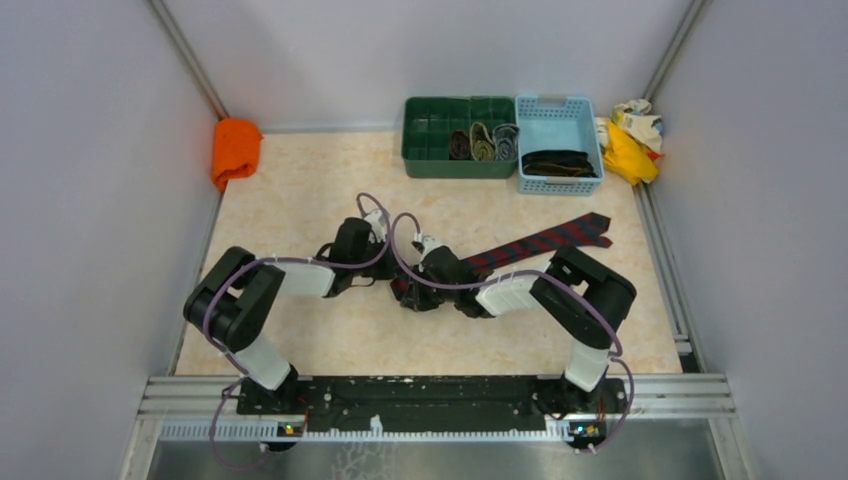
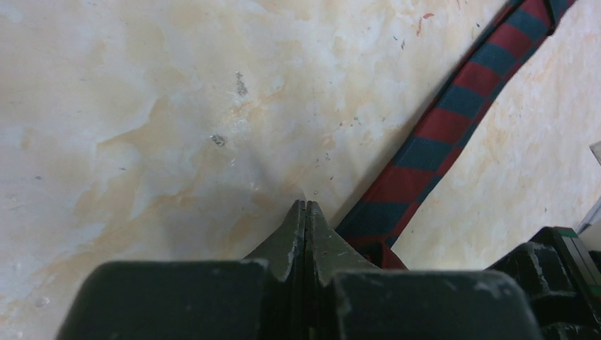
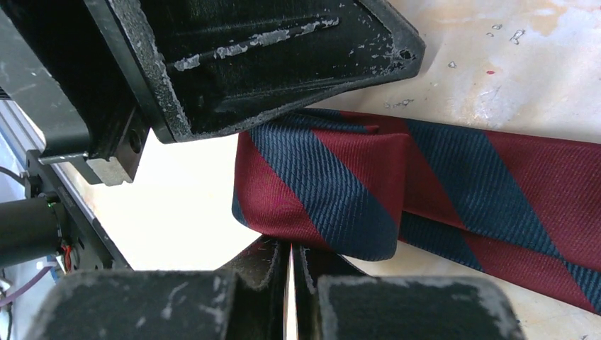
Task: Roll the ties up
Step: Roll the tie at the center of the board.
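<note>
A dark red tie with navy stripes [image 1: 545, 240] lies slanted on the table from the centre toward the back right. Its near end is folded over itself in the right wrist view [image 3: 425, 184]. My right gripper [image 1: 408, 295] is shut, its tips [image 3: 290, 246] pinching the lower edge of that fold. My left gripper [image 1: 388, 280] is shut and empty, with its tips [image 2: 306, 205] on the table just left of the tie [image 2: 439, 134]. Its black body [image 3: 269, 64] hangs over the fold. Three rolled ties [image 1: 483, 143] sit in the green tray.
A green compartment tray [image 1: 430, 150] and a light blue basket [image 1: 585, 115] holding dark ties [image 1: 558, 160] stand at the back. An orange cloth [image 1: 235, 148] lies at the back left and yellow-and-cream rags [image 1: 630, 135] at the back right. Metal rails edge the table.
</note>
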{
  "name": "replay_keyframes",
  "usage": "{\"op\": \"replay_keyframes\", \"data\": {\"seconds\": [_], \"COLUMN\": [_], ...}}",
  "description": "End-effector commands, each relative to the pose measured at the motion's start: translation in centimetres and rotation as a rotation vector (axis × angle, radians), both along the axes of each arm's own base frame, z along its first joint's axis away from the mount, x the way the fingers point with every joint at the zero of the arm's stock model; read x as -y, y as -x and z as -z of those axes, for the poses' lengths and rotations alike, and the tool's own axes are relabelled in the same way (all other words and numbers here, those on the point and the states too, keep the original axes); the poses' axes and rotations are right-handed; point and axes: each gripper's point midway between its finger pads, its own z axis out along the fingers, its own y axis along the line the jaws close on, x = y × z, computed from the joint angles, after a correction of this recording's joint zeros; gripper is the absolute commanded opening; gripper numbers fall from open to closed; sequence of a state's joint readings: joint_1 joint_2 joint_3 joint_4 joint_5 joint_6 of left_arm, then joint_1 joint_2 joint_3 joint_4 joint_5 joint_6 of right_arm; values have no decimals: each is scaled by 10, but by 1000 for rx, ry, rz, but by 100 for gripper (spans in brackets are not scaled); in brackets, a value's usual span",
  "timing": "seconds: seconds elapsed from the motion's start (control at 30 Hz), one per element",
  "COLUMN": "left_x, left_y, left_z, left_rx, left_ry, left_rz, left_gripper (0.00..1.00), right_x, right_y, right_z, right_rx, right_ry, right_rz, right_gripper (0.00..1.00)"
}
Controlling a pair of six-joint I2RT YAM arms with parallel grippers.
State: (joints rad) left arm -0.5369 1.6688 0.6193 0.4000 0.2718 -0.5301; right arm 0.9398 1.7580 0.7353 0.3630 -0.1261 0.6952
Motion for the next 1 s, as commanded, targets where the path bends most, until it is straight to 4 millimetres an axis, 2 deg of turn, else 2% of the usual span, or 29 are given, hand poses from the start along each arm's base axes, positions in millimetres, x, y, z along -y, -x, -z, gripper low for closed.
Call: {"op": "replay_keyframes", "data": {"seconds": [0.0,0.07,0.13,0.2,0.3,0.43,0.57,0.63,0.8,0.97], "left_x": [-17,-32,-56,-74,-93,-119,-141,-150,-173,-185], "left_y": [-6,-21,-39,-52,-57,-43,-14,-2,18,26], "left_z": [6,3,-5,-25,-62,-112,-145,-162,-197,-208], "left_rx": [-13,0,29,65,139,243,302,353,501,523], "left_ry": [-94,-163,-241,-257,-239,-189,-134,-85,-14,-13], "left_rz": [-78,-168,-303,-402,-519,-628,-677,-700,-752,-792], "left_gripper": [0,0,0,0,0,0,0,0,0,0], "right_x": [5,13,22,30,38,32,15,7,-5,-9], "right_y": [3,3,2,0,-6,-6,-11,-12,-19,-23], "right_z": [-2,-10,-21,-36,-58,-81,-96,-92,-74,-59], "right_rx": [10,37,74,122,216,317,428,457,473,466], "right_ry": [42,63,99,143,239,348,480,546,640,688], "right_rz": [-21,-18,-14,-16,-1,-38,-55,-73,-100,-98], "right_gripper": [0,0,0,0,2,23,40,48,55,56]}}
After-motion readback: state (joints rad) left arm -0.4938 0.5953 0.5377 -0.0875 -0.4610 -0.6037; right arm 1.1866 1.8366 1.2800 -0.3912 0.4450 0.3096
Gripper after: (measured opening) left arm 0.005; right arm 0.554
